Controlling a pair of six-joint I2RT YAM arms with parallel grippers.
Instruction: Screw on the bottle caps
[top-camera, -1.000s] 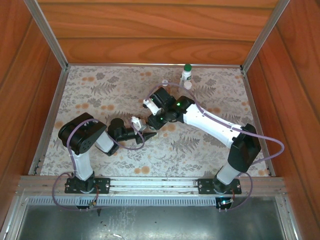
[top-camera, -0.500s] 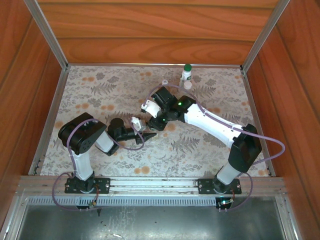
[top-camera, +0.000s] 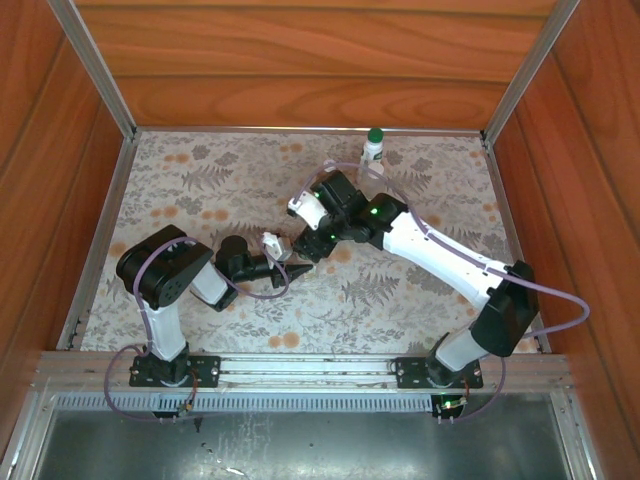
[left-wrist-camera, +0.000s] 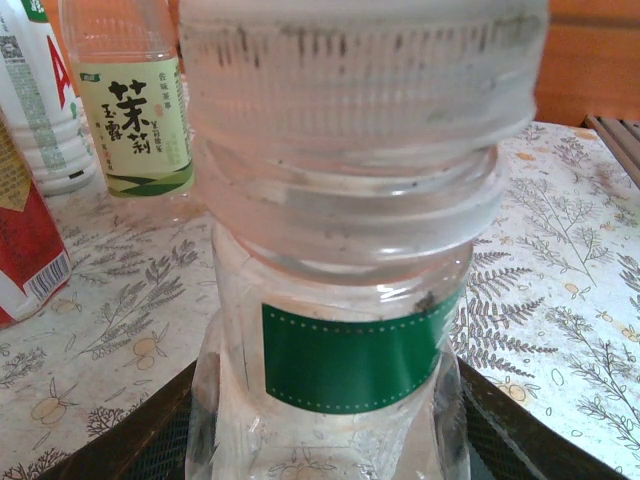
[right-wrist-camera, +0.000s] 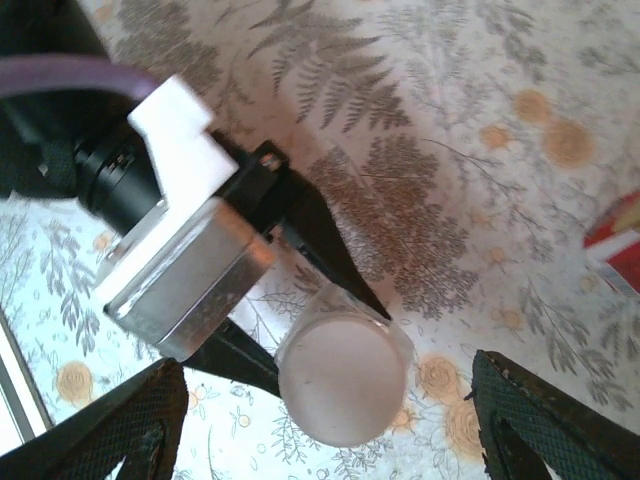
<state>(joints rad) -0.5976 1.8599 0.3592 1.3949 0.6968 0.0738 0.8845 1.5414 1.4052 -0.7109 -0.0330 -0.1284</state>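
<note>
Top external: clear bottle gripped, cap on its neck

Left gripper (top-camera: 295, 268) reaches right over the middle of the floral mat (top-camera: 200, 190) and is clamped on the clear bottle (left-wrist-camera: 350, 360). In the left wrist view, dark pads (left-wrist-camera: 110, 445) press both of its lower sides. Bottle upright, green band facing that camera. White cap (right-wrist-camera: 340, 375) sits on the neck; how far it is threaded, cannot tell. Right gripper (top-camera: 310, 245) hovers over it, fingers (right-wrist-camera: 130, 420) spread wide either side of the cap, touching and holding nothing. Far right: green-capped bottle (top-camera: 373, 147) upright near the back wall.
</note>
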